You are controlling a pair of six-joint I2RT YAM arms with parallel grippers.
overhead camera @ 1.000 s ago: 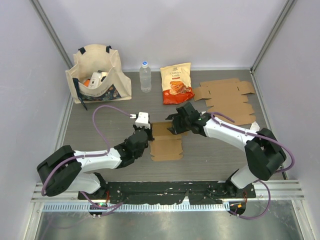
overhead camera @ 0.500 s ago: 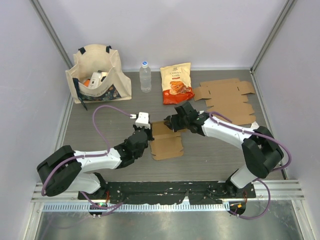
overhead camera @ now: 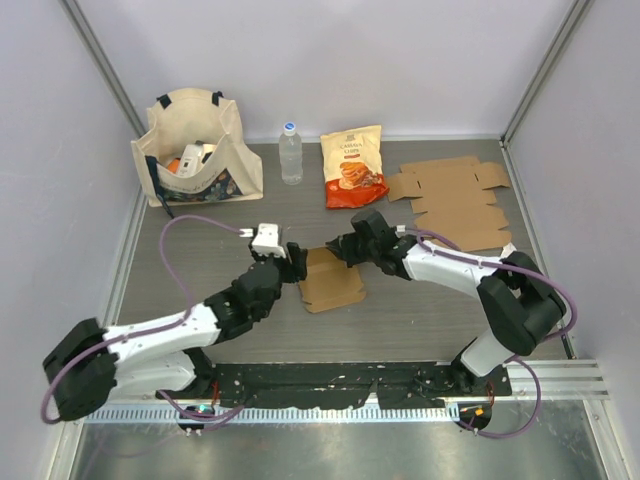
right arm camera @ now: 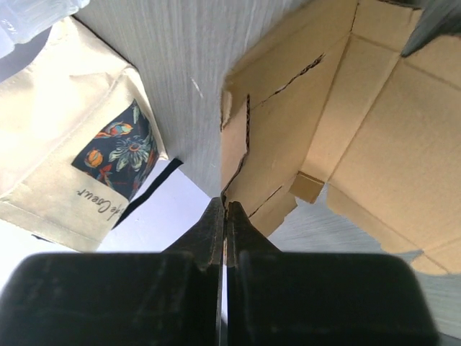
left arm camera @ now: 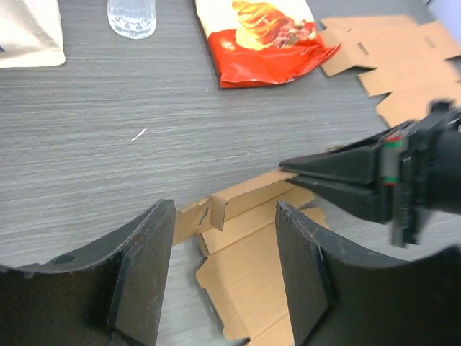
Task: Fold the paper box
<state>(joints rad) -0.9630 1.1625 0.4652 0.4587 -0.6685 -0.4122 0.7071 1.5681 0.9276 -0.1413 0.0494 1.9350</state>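
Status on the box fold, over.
Right gripper shut on raised flap of brown cardboard box. Left gripper open, alongside the box. Nothing blocking the fold.

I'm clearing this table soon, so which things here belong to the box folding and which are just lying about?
In the job: paper box, pinched by the shut right end effector; open left end effector close by.
Lying about: tote bag, water bottle, snack bag, flat cardboard blank.

We get the whole table (overhead camera: pixel 430 315) from overhead; both wrist views sit low and close, sharing the paper box (left arm camera: pixel 248 245).
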